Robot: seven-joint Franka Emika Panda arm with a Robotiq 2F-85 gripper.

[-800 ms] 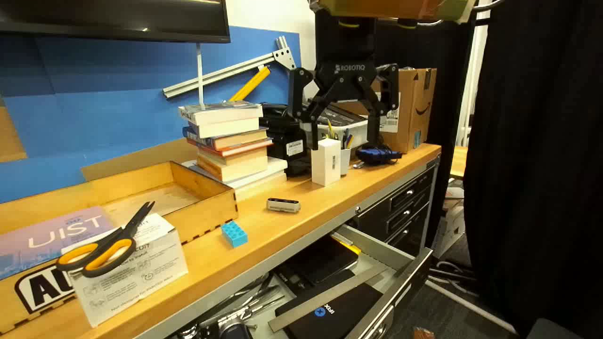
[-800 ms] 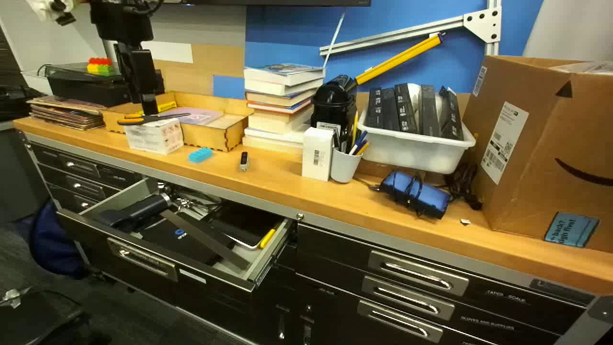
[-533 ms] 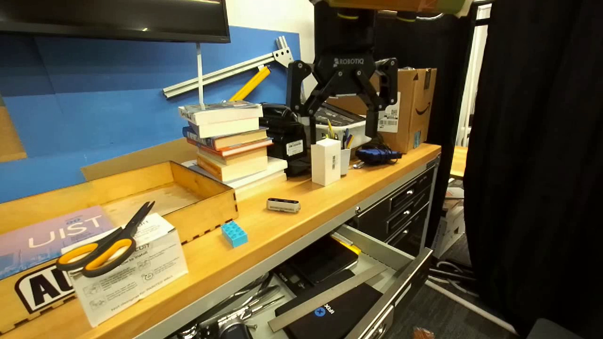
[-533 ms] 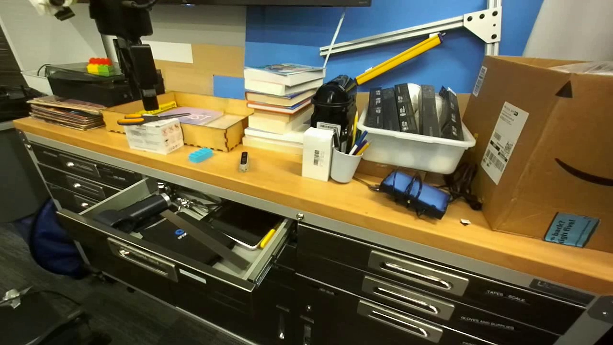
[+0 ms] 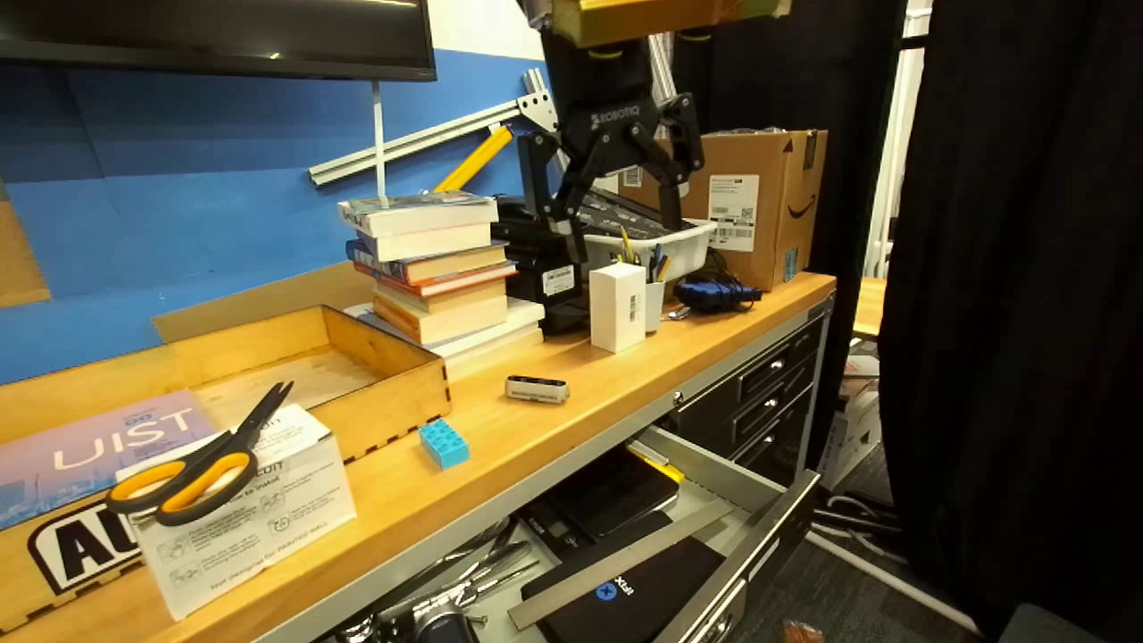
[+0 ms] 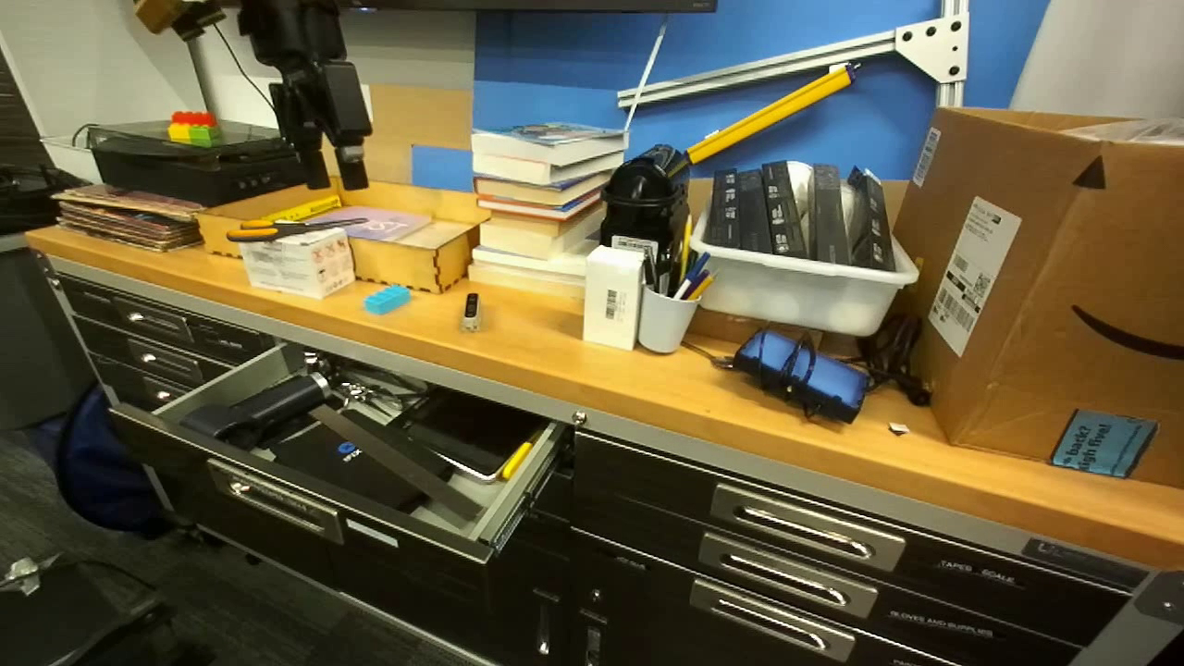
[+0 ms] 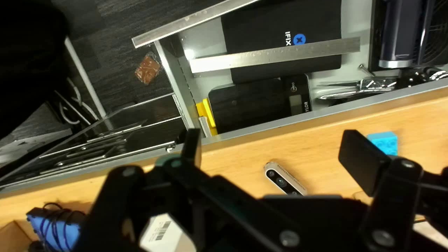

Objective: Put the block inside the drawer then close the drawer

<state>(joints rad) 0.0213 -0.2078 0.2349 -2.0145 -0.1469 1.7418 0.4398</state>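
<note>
The small light-blue block (image 5: 445, 445) lies on the wooden benchtop near its front edge, also in an exterior view (image 6: 387, 299). In the wrist view the block (image 7: 385, 142) shows partly hidden behind the right finger. The drawer (image 5: 755, 558) stands pulled open below the bench; its front also shows in an exterior view (image 6: 421, 555) and its rim in the wrist view (image 7: 189, 22). My gripper (image 5: 623, 234) is open and empty, high above the bench and tilted. It also shows in an exterior view (image 6: 335, 174) and in the wrist view (image 7: 273, 150), its fingers wide apart.
A small grey camera-like object (image 5: 537, 389) lies near the block. Yellow-handled scissors (image 5: 192, 478) rest on a white box (image 5: 259, 527). A wooden tray (image 5: 393, 402), a book stack (image 5: 438, 277) and a white upright box (image 5: 617, 308) stand behind. The drawer holds a ruler (image 7: 280, 54) and tools.
My gripper has moved left and tilted in one exterior picture, and right in the other, staying high and open. The block and the drawer have not moved.
</note>
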